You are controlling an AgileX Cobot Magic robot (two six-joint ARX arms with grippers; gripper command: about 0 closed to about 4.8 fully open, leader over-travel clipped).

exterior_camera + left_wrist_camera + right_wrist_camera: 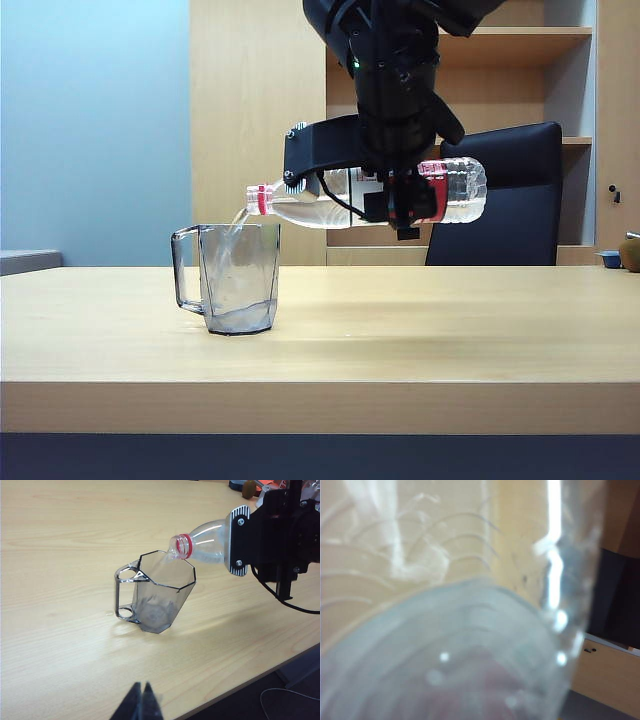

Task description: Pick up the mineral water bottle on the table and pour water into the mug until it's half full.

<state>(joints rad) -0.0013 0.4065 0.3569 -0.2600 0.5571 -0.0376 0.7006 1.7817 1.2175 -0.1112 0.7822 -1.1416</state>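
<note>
Above the mug (238, 278), your right gripper (400, 195) is clamped around the mineral water bottle (455, 190), held almost level with its open mouth at the rim. Water (237, 222) is streaming in, and the mug looks under half full. Tip any further and the stream could overshoot onto the table (420, 330). Your left gripper (141, 700) hovers nearby, jaws together.

A black office chair (500, 200) stands before wooden shelving (540, 45) and a blue wall (90, 130).

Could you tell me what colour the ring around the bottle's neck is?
Red, clearest in the left wrist view, on the clear plastic mineral water bottle.
</note>
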